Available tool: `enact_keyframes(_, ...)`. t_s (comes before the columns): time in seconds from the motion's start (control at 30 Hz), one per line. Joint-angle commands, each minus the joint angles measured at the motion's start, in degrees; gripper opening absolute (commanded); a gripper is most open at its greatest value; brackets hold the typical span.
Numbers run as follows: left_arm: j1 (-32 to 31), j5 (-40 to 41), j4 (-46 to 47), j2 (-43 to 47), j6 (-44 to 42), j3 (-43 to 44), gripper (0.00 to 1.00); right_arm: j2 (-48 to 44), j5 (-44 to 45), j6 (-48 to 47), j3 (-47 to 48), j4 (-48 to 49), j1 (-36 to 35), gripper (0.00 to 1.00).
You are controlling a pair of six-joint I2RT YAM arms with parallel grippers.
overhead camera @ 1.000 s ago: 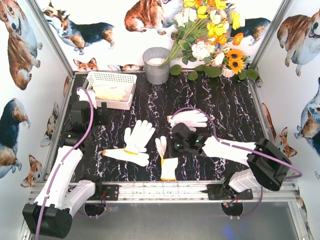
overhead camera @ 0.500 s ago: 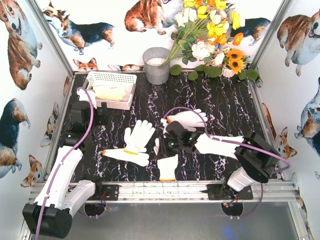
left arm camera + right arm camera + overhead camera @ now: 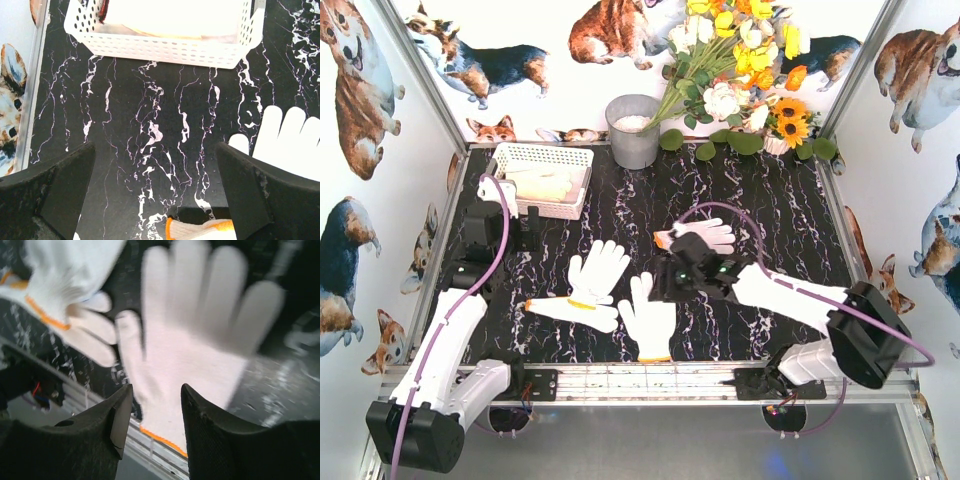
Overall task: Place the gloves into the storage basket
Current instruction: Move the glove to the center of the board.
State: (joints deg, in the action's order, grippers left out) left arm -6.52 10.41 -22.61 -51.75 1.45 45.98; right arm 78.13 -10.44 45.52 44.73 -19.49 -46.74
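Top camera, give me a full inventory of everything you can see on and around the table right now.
loose gloves: four, white with orange cuffs, mid-table
stowed gloves: count unclear, cream, inside the basket
storage basket: one, white, far left
bucket: one, grey, far centre
flowers: one bunch, yellow, white and orange, far right
table: one, black marble
left gripper: black, open, near the basket
right gripper: black, open, above the nearest glove
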Motion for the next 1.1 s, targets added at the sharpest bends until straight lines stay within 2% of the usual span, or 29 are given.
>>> enact_keyframes(0.0, 0.06, -0.92, 0.46, -0.27, 0.34, -0.20, 1.00, -3.72, 8.24, 4.47, -3.25, -7.65, 2.17, 0.45)
enact_keyframes(0.3, 0.11, -0.64, 0.33, -0.86, 0.35, -0.18, 1.00, -1.23, 9.80, 7.07, -6.30, -4.91, 2.93, 0.43)
enact_keyframes(0.6, 0.06, 0.30, 0.20, -0.82, 0.23, -0.19, 1.00, 4.37, 12.76, 2.84, -1.14, -5.38, 4.44, 0.40)
enact_keyframes(0.83, 0.05, 0.85, 0.20, -0.50, 0.14, -0.28, 1.00, 8.87, 10.89, 1.68, 1.40, -4.52, 4.29, 0.38)
enact_keyframes(1.07, 0.11, 0.66, 0.20, -0.90, 0.13, -0.15, 1.00, 11.03, 11.41, 1.04, 1.68, -4.01, 4.29, 0.26)
